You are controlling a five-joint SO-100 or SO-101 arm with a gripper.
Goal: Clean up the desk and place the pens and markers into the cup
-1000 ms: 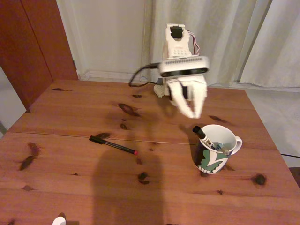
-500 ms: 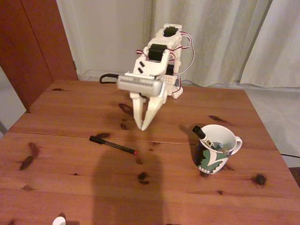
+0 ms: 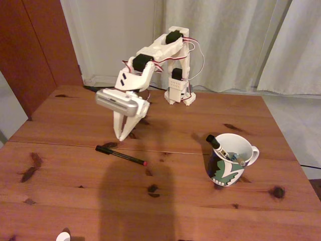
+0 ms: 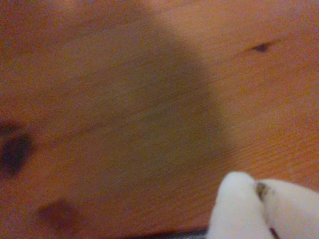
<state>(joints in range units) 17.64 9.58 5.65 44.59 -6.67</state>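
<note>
On the reddish-brown desk (image 3: 75, 201) a thin black pen with a red tip (image 3: 120, 154) lies left of centre. My gripper (image 3: 122, 137) points down just behind the pen's black end, fingers together, holding nothing. The wrist view, blurred, shows the gripper (image 4: 261, 191) with its white fingertips (image 4: 234, 209) touching over bare wood, and a dark line at the bottom edge. The white cup (image 3: 228, 163) with a dark blue and green pattern stands at the right. A white marker with a black cap (image 3: 214, 142) leans in it, beside another slim stick (image 3: 235, 157) of unclear colour.
The arm's base (image 3: 179, 95) stands at the desk's far edge with a dark cable trailing left. A small white object (image 3: 62, 236) pokes in at the near edge. A shadow covers the near middle of the desk. Curtains and a door lie behind.
The arm has swung from above the cup to the left and down, so the gripper now hangs low by the black pen. Its fingers have stayed together.
</note>
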